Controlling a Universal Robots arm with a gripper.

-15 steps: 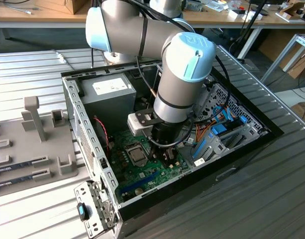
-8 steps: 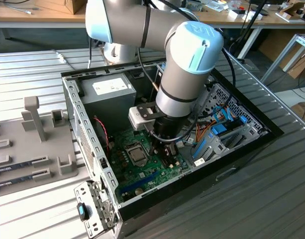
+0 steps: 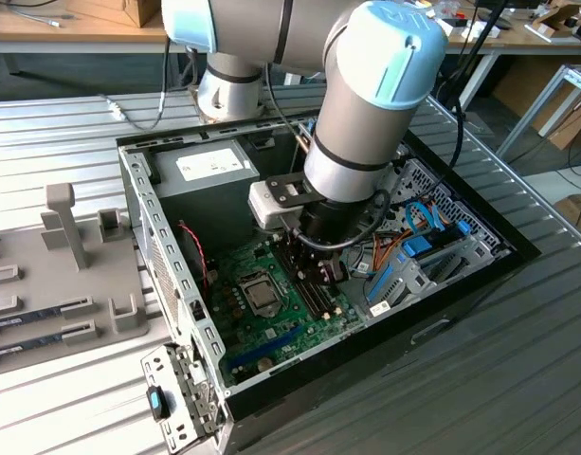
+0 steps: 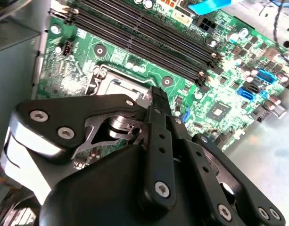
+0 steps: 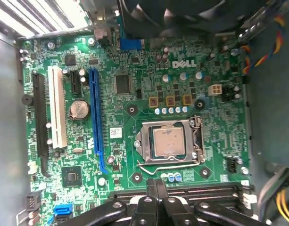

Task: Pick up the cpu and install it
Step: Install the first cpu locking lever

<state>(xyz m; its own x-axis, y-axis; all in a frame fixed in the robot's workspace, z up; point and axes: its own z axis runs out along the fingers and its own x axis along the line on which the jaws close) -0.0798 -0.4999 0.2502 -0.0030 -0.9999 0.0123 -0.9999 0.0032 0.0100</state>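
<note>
The cpu (image 5: 168, 142) sits flat in its socket (image 5: 169, 143) on the green board (image 5: 135, 84), framed by the metal latch plate. The gripper (image 5: 156, 184) hangs just above the board at the socket's memory-slot side, its fingers (image 4: 159, 109) pressed together with nothing between them. In the exterior view the arm (image 3: 366, 123) reaches down into the open case (image 3: 157, 237), covering the memory slots (image 4: 149, 40) at about three o'clock of the socket. The grey supply box (image 3: 200, 171) lies at eleven o'clock of the socket. Drive cables (image 3: 418, 223) crowd three o'clock. A grey tray (image 3: 63, 275) lies outside the case at nine o'clock.
</note>
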